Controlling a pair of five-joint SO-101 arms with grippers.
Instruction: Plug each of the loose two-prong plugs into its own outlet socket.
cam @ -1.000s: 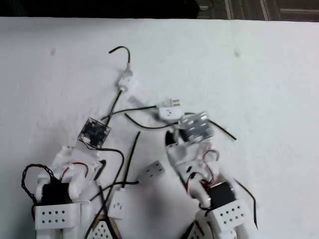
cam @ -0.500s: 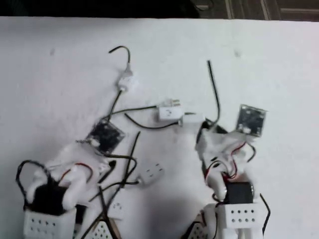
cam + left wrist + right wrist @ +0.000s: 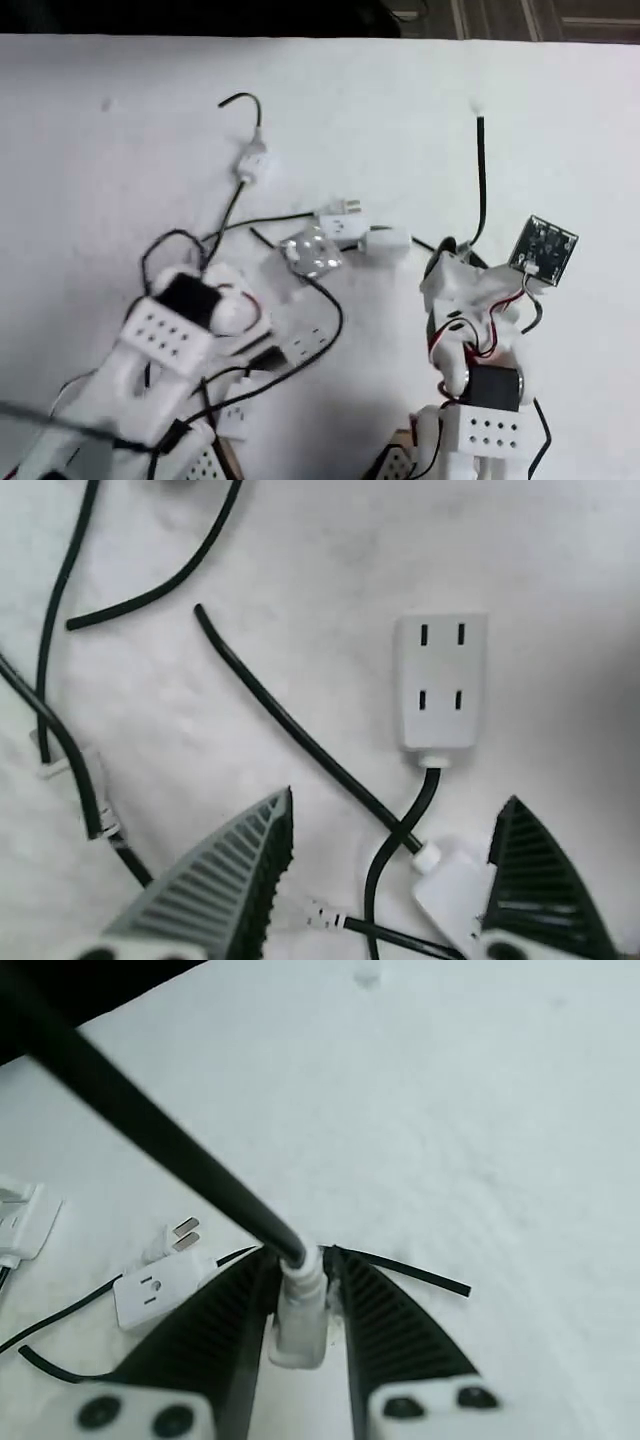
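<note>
Right gripper [image 3: 302,1260], clamped on a white plug [image 3: 298,1328], has swung toward the table's right edge while the open left gripper [image 3: 398,802] moved over an outlet block [image 3: 441,680], readying insertion.

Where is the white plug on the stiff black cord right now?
The white plug is pinched in the right hand, right of centre on the table in the high view, with a pronged white adapter lying to its left.
</note>
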